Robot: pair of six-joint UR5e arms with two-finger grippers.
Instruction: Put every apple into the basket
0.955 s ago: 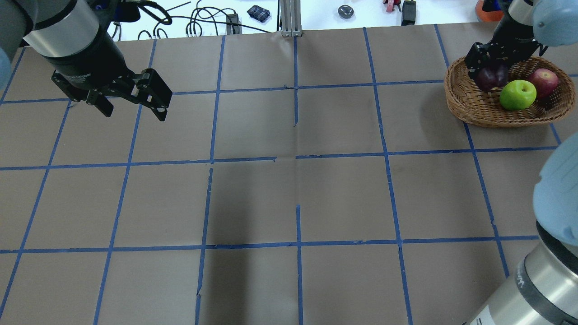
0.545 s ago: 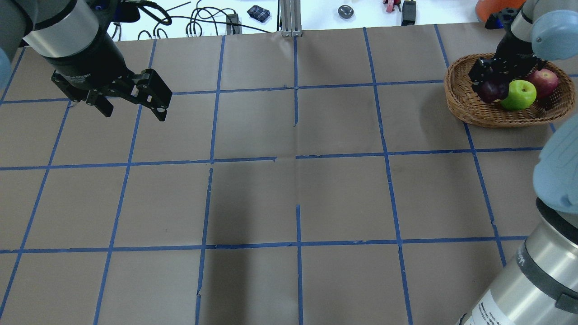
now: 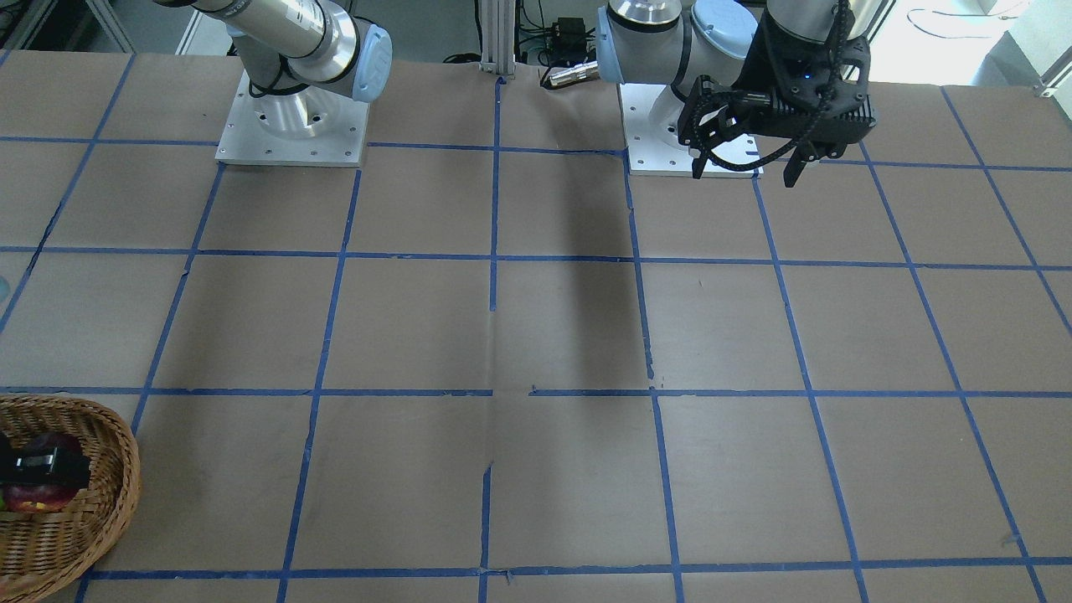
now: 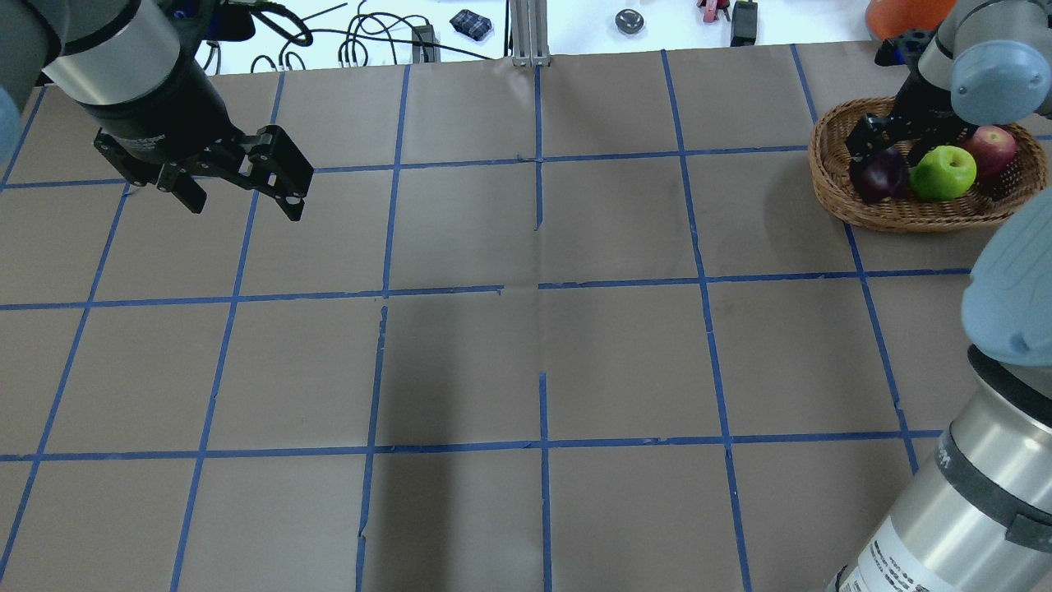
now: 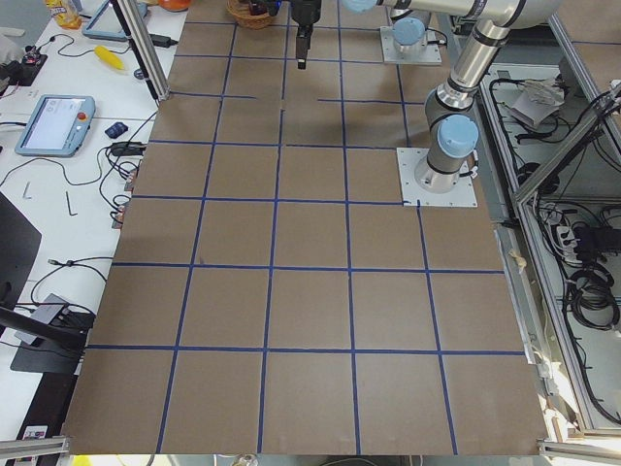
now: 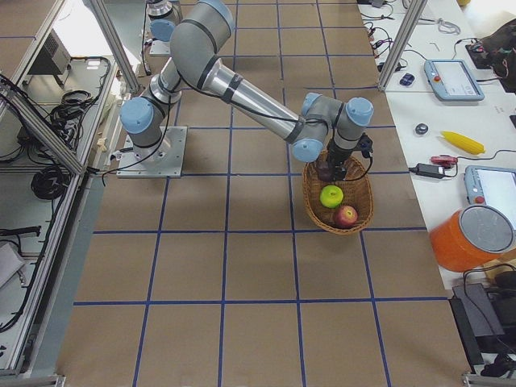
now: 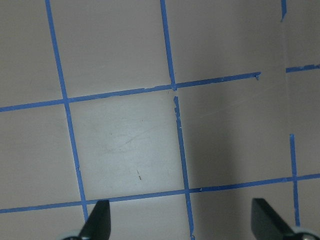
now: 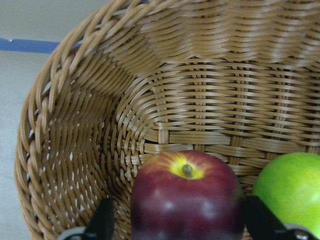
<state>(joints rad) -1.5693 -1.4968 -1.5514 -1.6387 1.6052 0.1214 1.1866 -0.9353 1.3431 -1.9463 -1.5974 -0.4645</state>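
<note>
The wicker basket [image 4: 830,193] stands at the table's far right. The lime-green apple [image 4: 943,173] and the red apple [image 4: 990,148] lie in it. My right gripper [image 4: 879,154] is low inside the basket's left half, opening around the dark maroon apple [image 4: 881,176], which sits at the basket floor. In the right wrist view the maroon apple [image 8: 185,200] fills the space between the fingers [image 8: 102,222], with the green apple [image 8: 292,195] beside it and the basket wall [image 8: 200,75] behind. My left gripper [image 4: 246,205] is open and empty, above the table's far left.
The right arm's forearm and wrist [image 4: 986,460] fill the overhead view's lower right. Cables, small tools and an orange object [image 4: 900,15] lie beyond the table's far edge, with an aluminium post [image 4: 530,33] at its middle. Brown paper with blue tape grid covers the table.
My right gripper has lowered the maroon apple further down into the basket, next to the green apple. The left arm has not moved.
</note>
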